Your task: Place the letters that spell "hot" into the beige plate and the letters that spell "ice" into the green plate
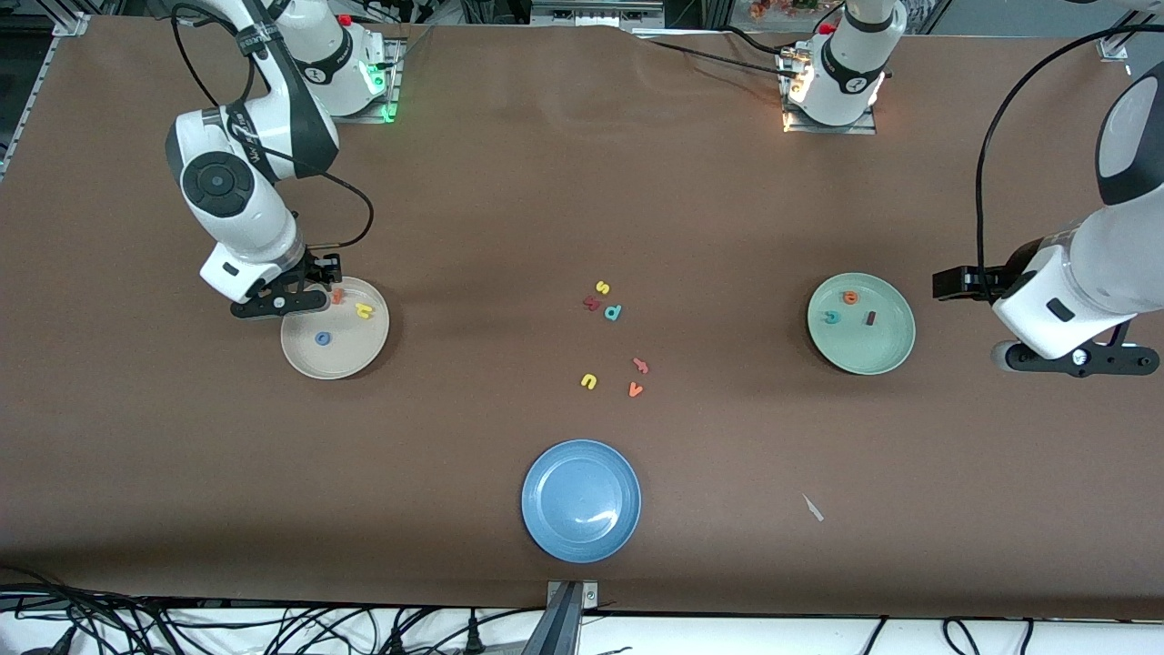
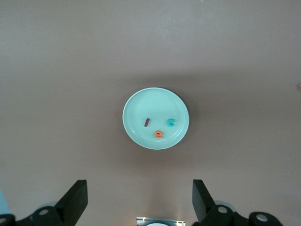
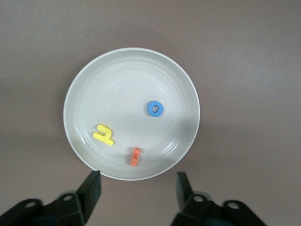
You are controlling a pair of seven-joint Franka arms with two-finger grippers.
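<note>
Beige plate (image 3: 80,80) on brown worktop (image 3: 244,56). Three letters in it, all apart: blue o (image 3: 155,108) near the centre, yellow h (image 3: 104,134) and orange t (image 3: 135,156) close to the rim. Right tool (image 3: 138,190) above the rim by the t, fingers (image 3: 91,188) spread, holding nothing.

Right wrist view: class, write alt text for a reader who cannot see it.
A beige plate on a brown table holds a yellow h, a blue o and an orange t. The right gripper hangs above its rim, jaws open.
</note>
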